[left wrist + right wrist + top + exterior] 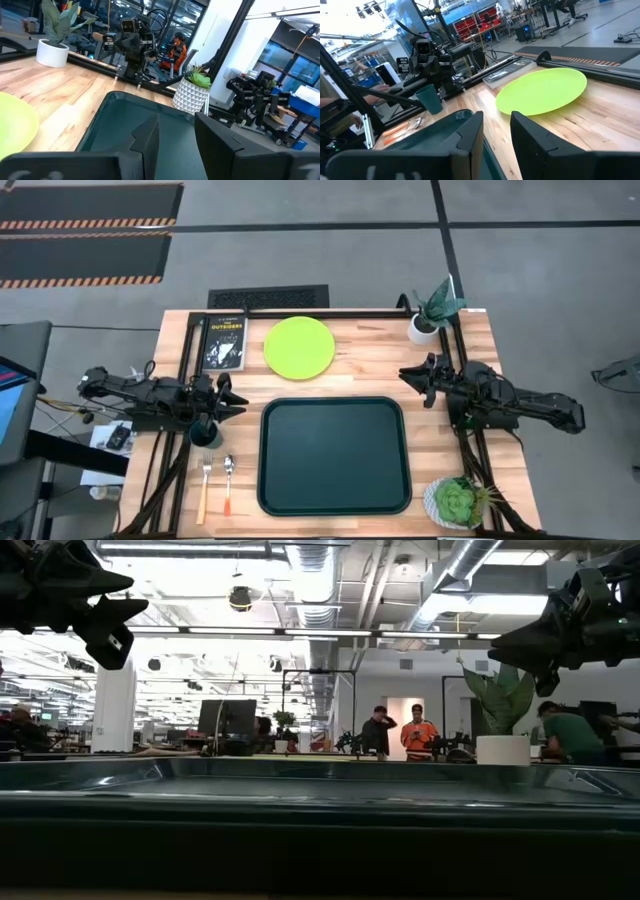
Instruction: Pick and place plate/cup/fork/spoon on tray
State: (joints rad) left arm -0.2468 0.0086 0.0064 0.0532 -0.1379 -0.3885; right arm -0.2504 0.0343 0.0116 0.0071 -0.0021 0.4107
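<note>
The dark green tray (335, 455) lies at the table's middle near side. The lime-green plate (299, 347) lies flat beyond it and shows in the right wrist view (542, 91). The teal cup (205, 433) stands upright left of the tray, by my left arm's wrist. The fork (204, 485) and the spoon (228, 480) lie side by side near the front edge, left of the tray. My left gripper (240, 404) is open and empty, raised above the table left of the tray. My right gripper (408, 375) is open and empty, raised right of the plate.
A black book (224, 340) lies left of the plate. A white pot with a tall leafy plant (425, 325) stands at the far right corner. A white pot with a succulent (458, 502) stands at the near right corner. People stand in the room behind (415, 732).
</note>
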